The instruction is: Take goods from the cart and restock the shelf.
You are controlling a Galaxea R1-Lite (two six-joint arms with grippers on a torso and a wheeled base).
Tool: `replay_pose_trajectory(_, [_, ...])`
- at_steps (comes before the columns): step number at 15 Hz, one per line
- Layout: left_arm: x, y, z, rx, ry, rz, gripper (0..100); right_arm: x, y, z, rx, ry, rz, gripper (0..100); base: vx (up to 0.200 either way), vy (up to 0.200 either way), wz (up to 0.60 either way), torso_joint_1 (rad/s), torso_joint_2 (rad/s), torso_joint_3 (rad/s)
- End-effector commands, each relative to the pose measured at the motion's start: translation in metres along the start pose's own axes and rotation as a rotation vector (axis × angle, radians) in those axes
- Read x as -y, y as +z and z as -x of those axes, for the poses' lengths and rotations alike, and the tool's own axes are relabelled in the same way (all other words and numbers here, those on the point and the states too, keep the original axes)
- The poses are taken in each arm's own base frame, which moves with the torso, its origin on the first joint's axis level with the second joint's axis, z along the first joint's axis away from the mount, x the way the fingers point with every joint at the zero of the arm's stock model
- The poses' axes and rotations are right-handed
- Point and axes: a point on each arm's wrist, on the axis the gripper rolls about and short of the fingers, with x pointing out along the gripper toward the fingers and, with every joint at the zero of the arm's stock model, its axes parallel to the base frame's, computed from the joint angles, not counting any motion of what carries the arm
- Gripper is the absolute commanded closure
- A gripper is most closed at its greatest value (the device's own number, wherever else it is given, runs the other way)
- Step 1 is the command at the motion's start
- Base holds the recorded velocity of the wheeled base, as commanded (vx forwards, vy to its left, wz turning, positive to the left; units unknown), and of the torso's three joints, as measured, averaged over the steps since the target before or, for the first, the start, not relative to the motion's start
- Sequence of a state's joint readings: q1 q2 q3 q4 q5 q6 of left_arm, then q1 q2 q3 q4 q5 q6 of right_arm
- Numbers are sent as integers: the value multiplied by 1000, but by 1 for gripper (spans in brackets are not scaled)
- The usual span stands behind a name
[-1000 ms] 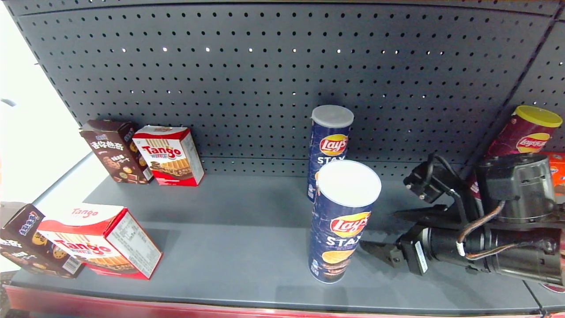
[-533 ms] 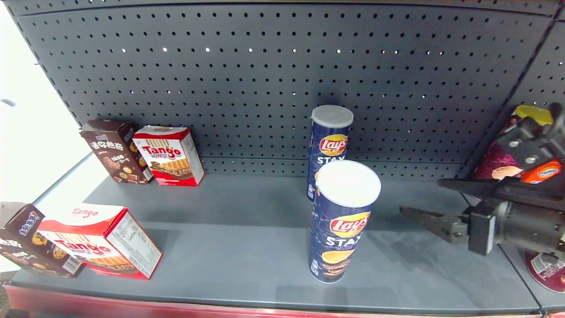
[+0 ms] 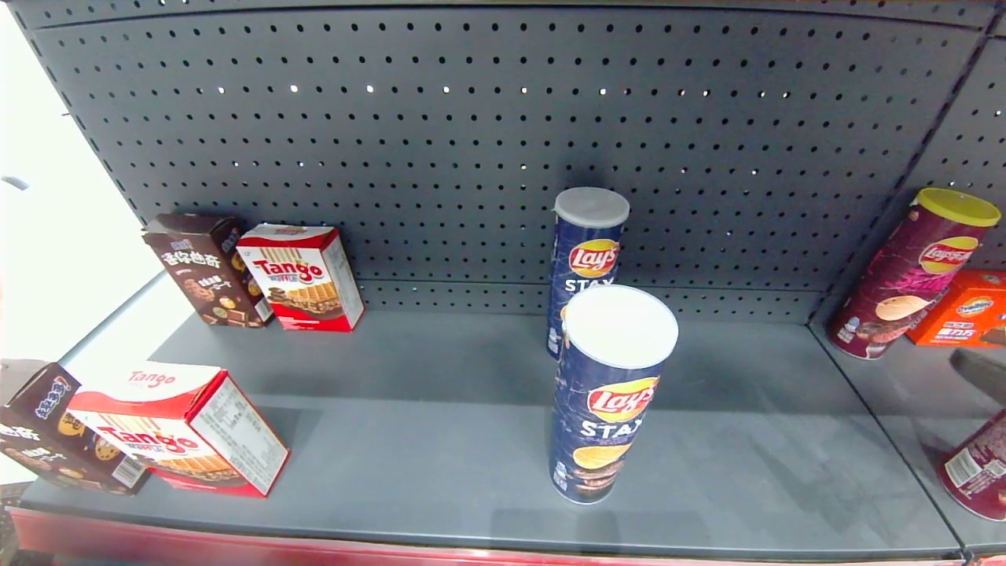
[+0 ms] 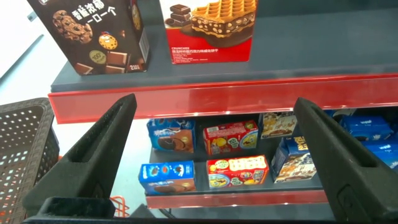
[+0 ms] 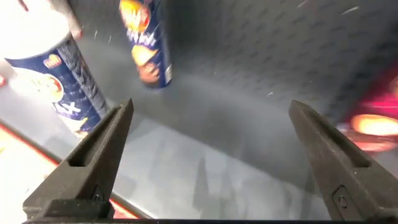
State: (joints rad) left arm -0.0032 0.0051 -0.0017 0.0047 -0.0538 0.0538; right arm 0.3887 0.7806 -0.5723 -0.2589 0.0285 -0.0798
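Observation:
Two blue chip cans stand upright on the grey shelf [image 3: 440,440], the front can [image 3: 611,393] directly before the back can [image 3: 589,259]. In the right wrist view my right gripper [image 5: 211,107] is open and empty above the shelf board [image 5: 249,143], well off from the front can [image 5: 53,74] and the back can [image 5: 146,43]. My left gripper [image 4: 216,102] is open and empty, below and in front of the shelf's red front edge [image 4: 217,99]. A dark cart basket [image 4: 25,143] shows beside it.
Cookie and wafer boxes stand at the shelf's back left [image 3: 299,275] and front left [image 3: 181,428]. A maroon can [image 3: 912,275], an orange box [image 3: 959,310] and another maroon can [image 3: 974,472] fill the neighbouring bay. Small boxes [image 4: 236,155] line the lower shelves.
My right arm has pulled back to the right, from beside the front blue can to the edge of the head view. The cans and boxes have stayed put.

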Motion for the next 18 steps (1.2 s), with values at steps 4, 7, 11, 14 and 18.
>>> replay_pose_trajectory(4, [0, 0, 0, -3, 0, 2, 0, -3, -2, 77, 237, -127, 68, 0, 0, 0, 0, 0, 0, 0])
replay_pose_trajectory(7, [0, 0, 0, 0, 0, 2, 0, -11, -30, 110, 207, -181, 74, 0, 0, 0, 0, 0, 0, 0])
replay_pose_trajectory(11, [0, 0, 0, -1, -1, -1, 0, -21, -80, 132, 64, -227, 48, 0, 0, 0, 0, 0, 0, 0])
replay_pose_trajectory(14, [0, 0, 0, 0, -1, -1, 0, -18, -147, 99, 60, -223, 46, 0, 0, 0, 0, 0, 0, 0])
replay_pose_trajectory(18, [0, 0, 0, -1, -1, -1, 0, -19, -160, 99, -51, -215, -6, 0, 0, 0, 0, 0, 0, 0])
